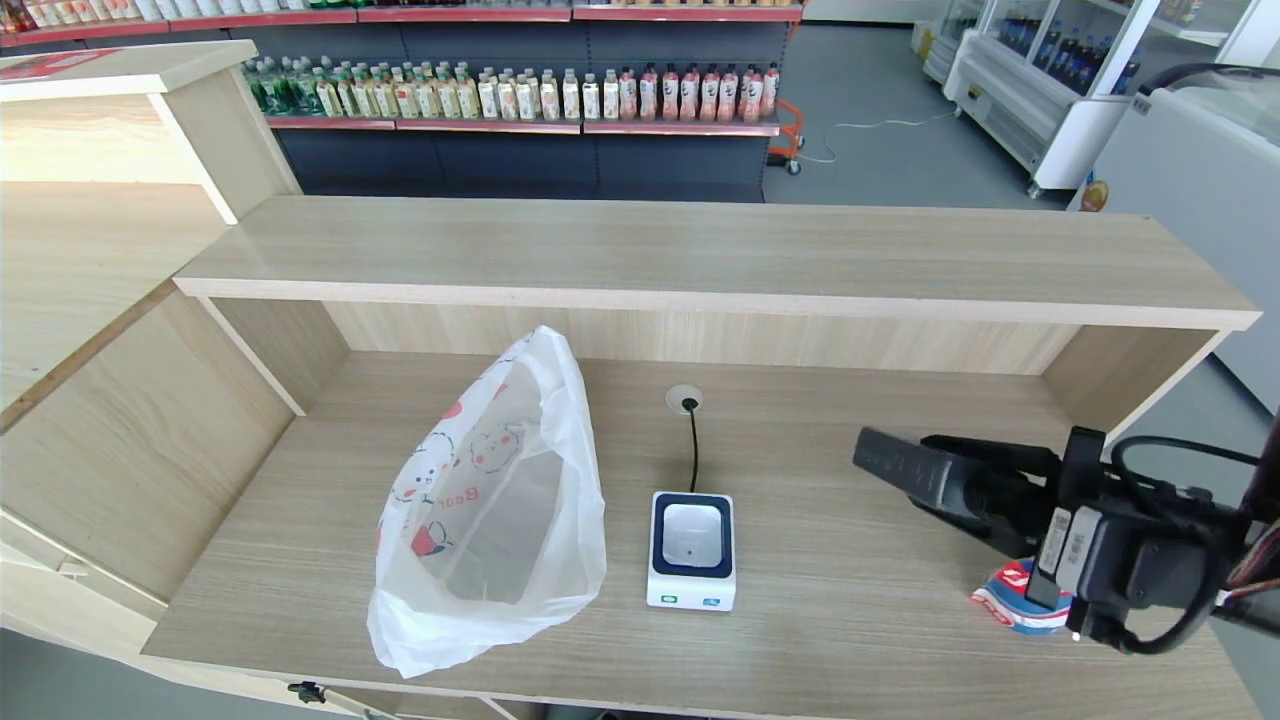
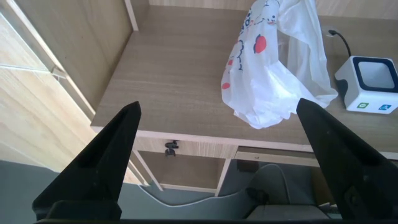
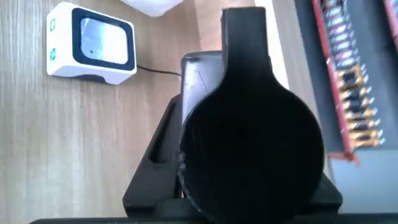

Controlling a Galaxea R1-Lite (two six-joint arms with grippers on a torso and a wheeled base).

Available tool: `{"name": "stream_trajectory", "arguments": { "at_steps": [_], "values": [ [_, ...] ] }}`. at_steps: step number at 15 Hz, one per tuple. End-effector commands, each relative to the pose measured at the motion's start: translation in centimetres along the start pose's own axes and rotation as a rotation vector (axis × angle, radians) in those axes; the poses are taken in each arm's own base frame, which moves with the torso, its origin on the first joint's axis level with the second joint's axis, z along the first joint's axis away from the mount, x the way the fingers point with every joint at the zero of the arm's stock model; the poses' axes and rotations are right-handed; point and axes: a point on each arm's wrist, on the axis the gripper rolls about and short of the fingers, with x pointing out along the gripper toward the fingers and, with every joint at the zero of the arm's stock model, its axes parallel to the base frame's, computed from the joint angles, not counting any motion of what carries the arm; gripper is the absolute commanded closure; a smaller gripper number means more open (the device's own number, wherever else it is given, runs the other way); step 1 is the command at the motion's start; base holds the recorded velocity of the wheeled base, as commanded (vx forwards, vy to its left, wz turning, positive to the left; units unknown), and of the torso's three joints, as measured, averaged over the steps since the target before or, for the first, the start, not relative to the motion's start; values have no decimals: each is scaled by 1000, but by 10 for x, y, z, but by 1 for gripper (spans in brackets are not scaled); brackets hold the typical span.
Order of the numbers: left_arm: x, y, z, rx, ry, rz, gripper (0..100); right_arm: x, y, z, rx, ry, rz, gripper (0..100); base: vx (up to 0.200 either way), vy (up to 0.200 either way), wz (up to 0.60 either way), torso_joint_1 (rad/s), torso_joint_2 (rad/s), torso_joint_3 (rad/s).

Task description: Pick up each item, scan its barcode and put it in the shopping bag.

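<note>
Here's the table point(image 1: 850, 620), pale wood, with a raised ledge point(image 1: 700, 250) running along its far side. Left of centre sits the bag point(image 1: 490, 520), white plastic with cartoon prints and red spots, slumped but with its mouth open and nothing showing through the thin plastic. Just beside it on the right, not touching, is the scanner point(image 1: 691, 550), a small white box with a dark-framed window facing up. Its black cable point(image 1: 693, 440) runs away to a grommet farther back.

Over on the right, the right end effector point(image 1: 880, 455) hangs above the table and points left toward the scanner, well apart from it. It is partly closed on a black object, which blocks much of the wrist view. Under that arm, at the near right of the table, lies a packet point(image 1: 1010, 598) in red, white and blue. It is flat on the wood and partly hidden by the wrist, with nothing gripping it.

The left end effector point(image 2: 217, 107) is spread wide and holds nothing. It sits out off the near edge of the table, left of the bag.

Far behind are shelves point(image 1: 520, 125) lined with bottles point(image 1: 520, 95), and a freezer point(image 1: 1040, 100) stands at far right.
</note>
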Motion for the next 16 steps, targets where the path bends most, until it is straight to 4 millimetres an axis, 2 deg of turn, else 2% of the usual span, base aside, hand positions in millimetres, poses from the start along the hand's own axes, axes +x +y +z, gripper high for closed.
{"name": "stream_trajectory", "arguments": {
  "at_steps": [1, 2, 3, 4, 7, 16],
  "values": [
    [0, 0, 0, 0, 0, 0, 0, -2, 8, -6, -455, -287, 60, 100, 0, 0, 0, 0, 0, 0],
    [0, 0, 0, -1, 0, 0, 0, -1, 12, -6, -529, -344, 65, 100, 0, 0, 0, 0, 0, 0],
    [0, 0, 0, 0, 0, 0, 0, 5, 27, -2, -698, -494, 90, 100, 0, 0, 0, 0, 0, 0],
    [0, 0, 0, -1, 0, 0, 0, 9, 39, 1, -781, -567, 122, 100, 0, 0, 0, 0, 0, 0],
    [0, 0, 0, -1, 0, 0, 0, 11, 62, 20, -878, -744, 183, 100, 0, 0, 0, 0, 0, 0],
    [0, 0, 0, -1, 0, 0, 0, 22, 61, 21, -954, -767, 127, 100, 0, 0, 0, 0, 0, 0]
  ]
}}
